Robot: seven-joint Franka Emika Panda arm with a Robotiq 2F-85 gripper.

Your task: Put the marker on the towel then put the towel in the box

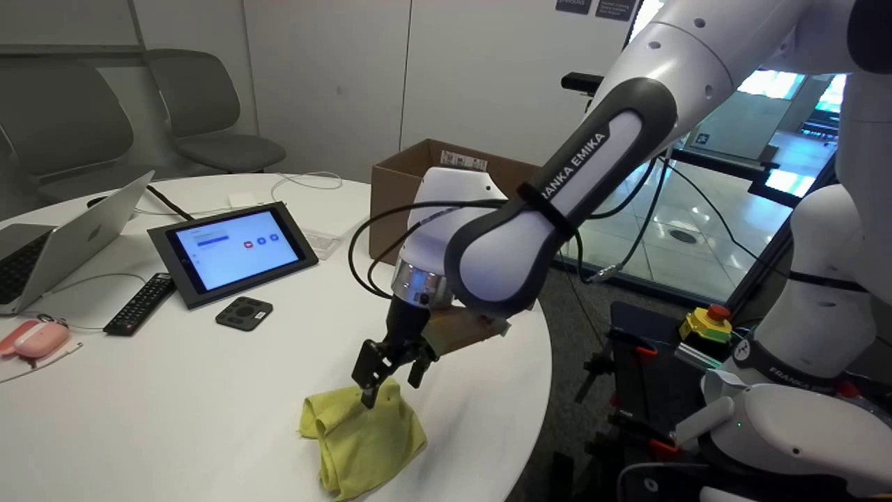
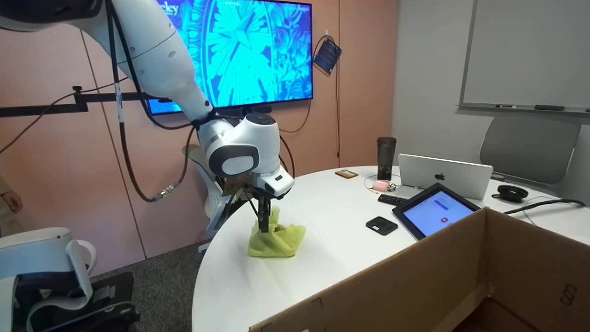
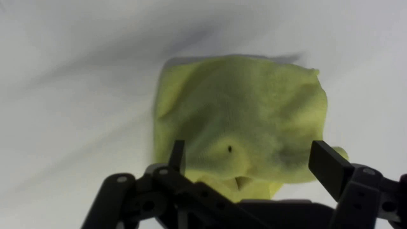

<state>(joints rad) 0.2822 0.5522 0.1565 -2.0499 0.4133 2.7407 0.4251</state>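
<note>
Fingers (image 3: 330, 170) parted, holding nothing, over the towel (image 1: 369, 446) near the curved edge of the table (image 1: 488, 411). For the likely grasp, we'd descend square, pinch deeply.

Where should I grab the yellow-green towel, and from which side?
I'd pinch the towel by its raised bulge, at the dark spot, bringing the claw straight down. In an exterior view the towel rises to a crumpled peak, so there should be something to close on; in the wrist view, the claw's open jaws show on either side of the bulge.
</note>
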